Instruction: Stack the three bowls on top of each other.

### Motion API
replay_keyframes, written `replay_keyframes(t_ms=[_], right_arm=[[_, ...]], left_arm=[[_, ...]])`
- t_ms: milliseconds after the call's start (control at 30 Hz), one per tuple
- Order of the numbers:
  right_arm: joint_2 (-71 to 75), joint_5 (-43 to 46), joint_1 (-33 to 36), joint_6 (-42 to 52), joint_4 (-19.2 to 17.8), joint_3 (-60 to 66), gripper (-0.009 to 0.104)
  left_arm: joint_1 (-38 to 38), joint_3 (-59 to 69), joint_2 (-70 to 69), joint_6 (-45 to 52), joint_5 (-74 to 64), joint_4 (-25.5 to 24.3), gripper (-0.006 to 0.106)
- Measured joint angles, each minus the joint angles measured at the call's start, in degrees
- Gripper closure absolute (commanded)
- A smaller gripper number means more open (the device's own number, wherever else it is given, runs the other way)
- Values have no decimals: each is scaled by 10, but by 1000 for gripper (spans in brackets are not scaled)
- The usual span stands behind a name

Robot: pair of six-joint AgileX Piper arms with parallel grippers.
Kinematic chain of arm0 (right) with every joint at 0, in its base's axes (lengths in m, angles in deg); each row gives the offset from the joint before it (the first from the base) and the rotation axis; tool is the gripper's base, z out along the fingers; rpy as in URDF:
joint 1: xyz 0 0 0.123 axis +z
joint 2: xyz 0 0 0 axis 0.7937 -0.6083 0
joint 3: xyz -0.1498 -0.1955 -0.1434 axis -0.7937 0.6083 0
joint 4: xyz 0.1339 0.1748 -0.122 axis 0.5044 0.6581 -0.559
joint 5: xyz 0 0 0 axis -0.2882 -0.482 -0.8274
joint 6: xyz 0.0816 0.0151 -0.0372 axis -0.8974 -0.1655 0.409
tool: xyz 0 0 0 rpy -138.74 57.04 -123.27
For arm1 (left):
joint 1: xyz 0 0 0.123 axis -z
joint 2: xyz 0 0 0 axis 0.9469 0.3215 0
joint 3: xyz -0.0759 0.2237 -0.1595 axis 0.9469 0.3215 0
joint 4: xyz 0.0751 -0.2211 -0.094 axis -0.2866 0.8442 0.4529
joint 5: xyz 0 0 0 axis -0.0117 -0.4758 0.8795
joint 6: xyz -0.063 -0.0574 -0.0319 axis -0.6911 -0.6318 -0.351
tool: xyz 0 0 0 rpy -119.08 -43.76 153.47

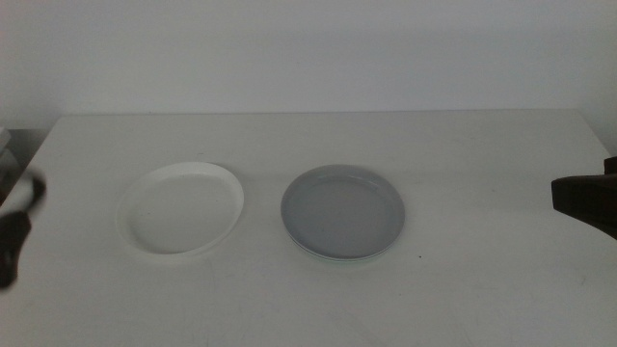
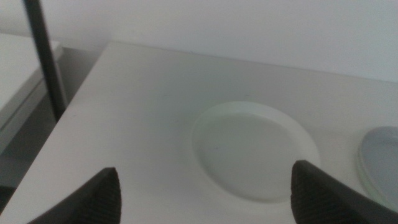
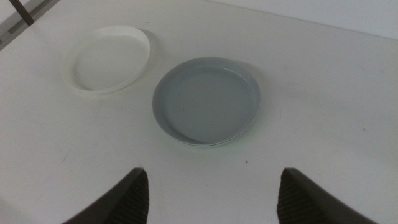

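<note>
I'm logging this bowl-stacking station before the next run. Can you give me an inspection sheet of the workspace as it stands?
Surface: white table, a small dark speck near the grey bowl.
Job's things: white bowl alone on the table; grey bowl beside it, apart, sitting on a pale rim that looks like the mint green bowl beneath.
Clutter: nothing seen.
Grippers: left gripper open, empty, at the table's left edge, facing the white bowl; right gripper open, empty, at the right edge, facing the grey bowl.
Cables: nothing seen.
Surroundings: plain white wall; dark pole beside the table.
</note>
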Motion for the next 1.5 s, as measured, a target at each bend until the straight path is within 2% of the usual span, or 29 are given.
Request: replay_keyframes(t_ms=[367,667,900,1200,1500], right_arm=[[0,0,0,0,0,0,43],[0,0,0,0,0,0,43],[0,0,0,0,0,0,43],[0,0,0,0,0,0,43],[0,0,0,0,0,0,43]], left_arm=[[0,-299,276,-4,-176,0,-4],[0,-488,491,-15,-306,0,-4],[0,-522,603,-16,-313,0,-4],[-9,-531,722,-40,-253,5,-4],[-17,-573,847,33,-247,60,-4]])
